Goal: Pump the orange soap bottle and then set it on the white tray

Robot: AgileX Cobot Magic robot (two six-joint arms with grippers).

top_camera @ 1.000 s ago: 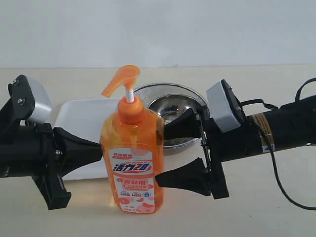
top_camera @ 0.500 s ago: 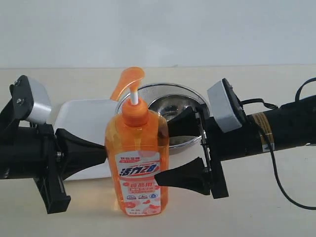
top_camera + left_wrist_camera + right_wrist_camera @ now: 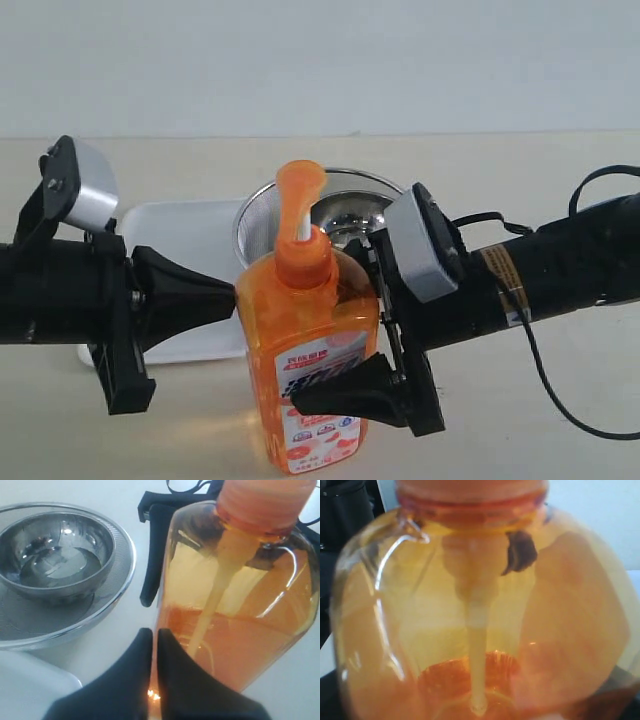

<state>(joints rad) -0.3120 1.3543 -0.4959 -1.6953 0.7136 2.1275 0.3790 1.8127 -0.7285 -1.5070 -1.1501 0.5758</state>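
The orange soap bottle (image 3: pixel 315 330) stands in the exterior view's lower middle, slightly tilted, with its pump head (image 3: pixel 300 190) facing the camera. My right gripper (image 3: pixel 335 335) is shut on the bottle's body: one black finger (image 3: pixel 345 392) crosses the label, the other is behind the bottle. My left gripper (image 3: pixel 236 292) is shut, its tip touching the bottle's left side. The left wrist view shows those closed fingertips (image 3: pixel 142 640) against the bottle (image 3: pixel 250 615). The bottle (image 3: pixel 485 630) fills the right wrist view. The white tray (image 3: pixel 190 235) lies behind the left gripper.
A round steel mesh strainer (image 3: pixel 255 215) holding a steel bowl (image 3: pixel 350 215) sits just behind the bottle, beside the tray. The left wrist view shows the bowl (image 3: pixel 55 560), the strainer rim (image 3: pixel 127 555) and a tray corner (image 3: pixel 30 685). A black cable (image 3: pixel 560 390) loops under the right arm.
The bottle has moved right and lower in the exterior view, and its pump head has turned toward the camera. Both arms shifted with it, the left tip staying at its side.
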